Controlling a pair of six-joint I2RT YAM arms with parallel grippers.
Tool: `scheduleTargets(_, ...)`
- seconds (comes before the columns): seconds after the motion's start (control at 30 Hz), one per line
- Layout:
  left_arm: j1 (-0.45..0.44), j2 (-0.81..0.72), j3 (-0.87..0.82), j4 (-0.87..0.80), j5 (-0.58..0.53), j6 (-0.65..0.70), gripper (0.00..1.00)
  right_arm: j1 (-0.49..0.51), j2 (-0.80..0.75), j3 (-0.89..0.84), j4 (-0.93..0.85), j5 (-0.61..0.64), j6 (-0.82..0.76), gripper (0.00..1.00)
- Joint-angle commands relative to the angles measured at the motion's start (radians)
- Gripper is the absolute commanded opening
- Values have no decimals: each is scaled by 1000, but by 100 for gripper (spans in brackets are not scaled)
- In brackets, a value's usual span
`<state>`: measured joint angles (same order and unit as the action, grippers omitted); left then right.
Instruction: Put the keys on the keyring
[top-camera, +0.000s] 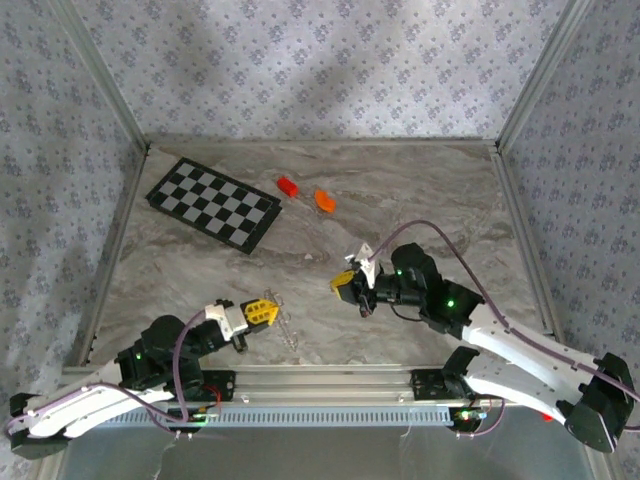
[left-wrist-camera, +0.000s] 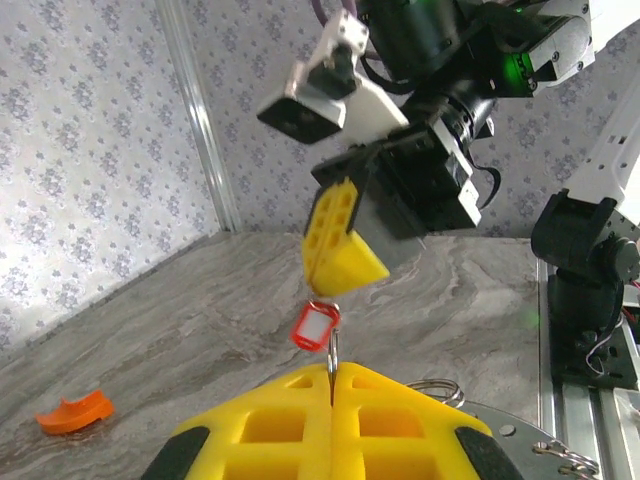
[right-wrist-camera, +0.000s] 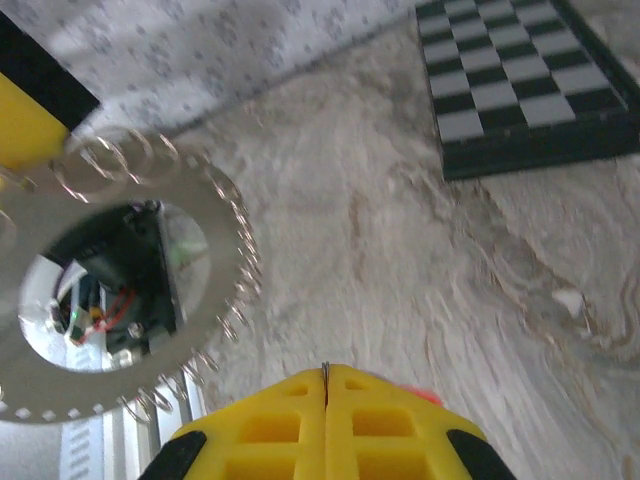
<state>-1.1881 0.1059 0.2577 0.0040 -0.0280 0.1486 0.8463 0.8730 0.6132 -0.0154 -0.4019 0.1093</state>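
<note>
We see the tiny red-headed key (left-wrist-camera: 315, 327) hanging upright near the flat silvery keyring (right-wrist-camera: 222, 262), its rim fringed with wire loops

Worktop (top-camera: 400, 190) is smooth, marble-look, pretty matt. Keyring (right-wrist-camera: 130, 180) at 9 o'clock in the right wrist view: bright shiny metal with thin wire loops. Key (left-wrist-camera: 315, 328) has a glossy red plastic head and a small metal ring at its top. Left end effector (left-wrist-camera: 332, 372): matt yellow plastic.
</note>
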Motion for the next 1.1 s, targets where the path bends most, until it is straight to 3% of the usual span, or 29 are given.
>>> scheduleTargets(0.0,-10,29,15,80,29,15,0,8,-23,-23,142,-49,30,0)
scheduleTargets(0.47,-10,81,14,113,51,16,0,37,-54,-102,271,-34,23,0)
scheduleTargets(0.77,-10,86,35,111,91,23,0,82,-59,-109,358,-166,-6,0)
scheduleTargets(1.07,-10,128,80,131,175,14,0,110,-84,-140,499,-210,-38,0)
